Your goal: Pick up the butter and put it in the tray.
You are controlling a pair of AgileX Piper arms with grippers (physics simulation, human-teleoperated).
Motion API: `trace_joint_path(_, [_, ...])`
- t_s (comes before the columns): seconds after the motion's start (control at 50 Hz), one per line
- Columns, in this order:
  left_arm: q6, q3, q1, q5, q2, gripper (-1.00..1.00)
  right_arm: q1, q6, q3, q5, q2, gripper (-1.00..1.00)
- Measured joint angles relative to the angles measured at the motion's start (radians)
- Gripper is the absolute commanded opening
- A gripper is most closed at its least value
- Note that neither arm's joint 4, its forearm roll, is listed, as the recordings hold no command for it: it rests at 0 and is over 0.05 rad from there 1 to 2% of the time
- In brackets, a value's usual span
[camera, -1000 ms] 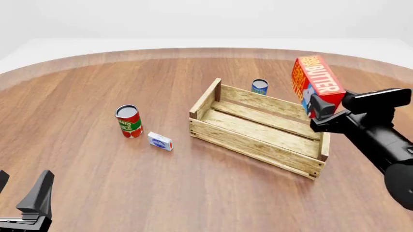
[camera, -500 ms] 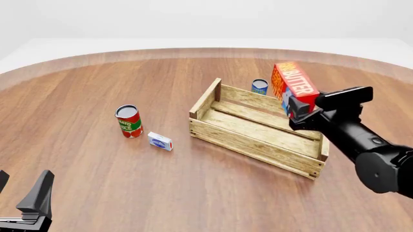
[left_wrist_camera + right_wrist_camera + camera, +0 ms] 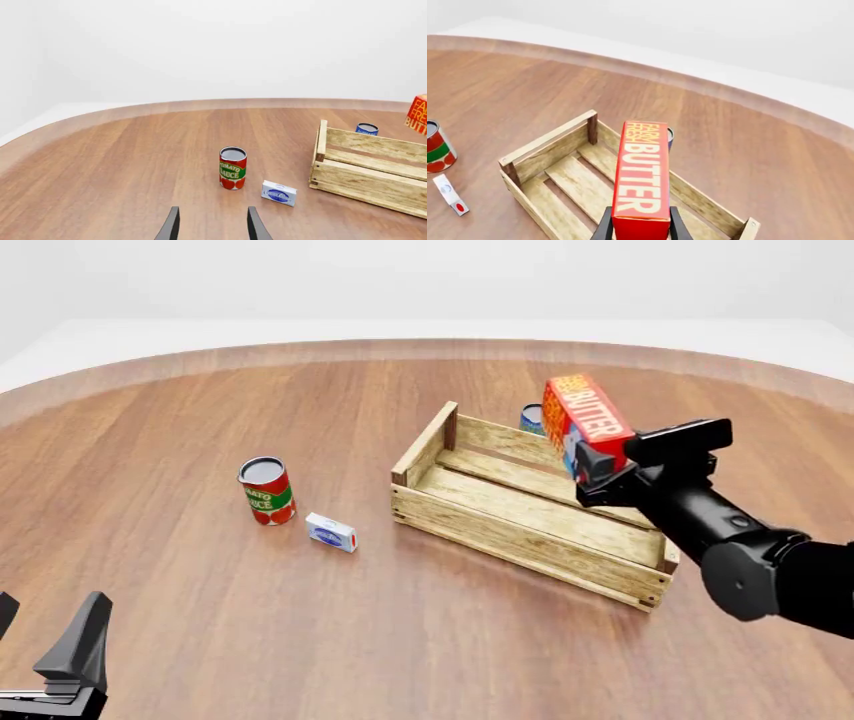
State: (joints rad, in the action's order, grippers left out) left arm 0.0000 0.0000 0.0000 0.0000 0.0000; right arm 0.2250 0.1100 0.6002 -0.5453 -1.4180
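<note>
The butter (image 3: 585, 420), a red and orange carton with white "BUTTER" lettering, is held tilted in the air over the far right part of the tray (image 3: 521, 535), a light-wood slatted crate. My right gripper (image 3: 594, 462) is shut on the carton's lower end. In the right wrist view the butter (image 3: 642, 170) sits between the fingers (image 3: 640, 230), above the tray (image 3: 547, 142). My left gripper (image 3: 40, 640) is open and empty at the near left edge, far from the tray. Its fingers (image 3: 170, 227) show in the left wrist view, along with the tray (image 3: 363, 180) and a corner of the butter (image 3: 418, 112).
A red-and-green can (image 3: 267, 490) and a small white-and-blue box (image 3: 330, 532) stand left of the tray. A small blue can (image 3: 533, 418) stands just behind the tray's far wall, partly hidden by the butter.
My right gripper has carried the butter leftward and a little lower, from beyond the tray's right end to above its far right part. The left arm has not moved.
</note>
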Motion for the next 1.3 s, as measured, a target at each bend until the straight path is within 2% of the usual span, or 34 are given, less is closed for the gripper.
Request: trace_joint_path(1.3, [0.000,0.000,0.000,0.000,0.000,1.00,0.039,-0.029,0.103,-0.084,-0.270,-1.00])
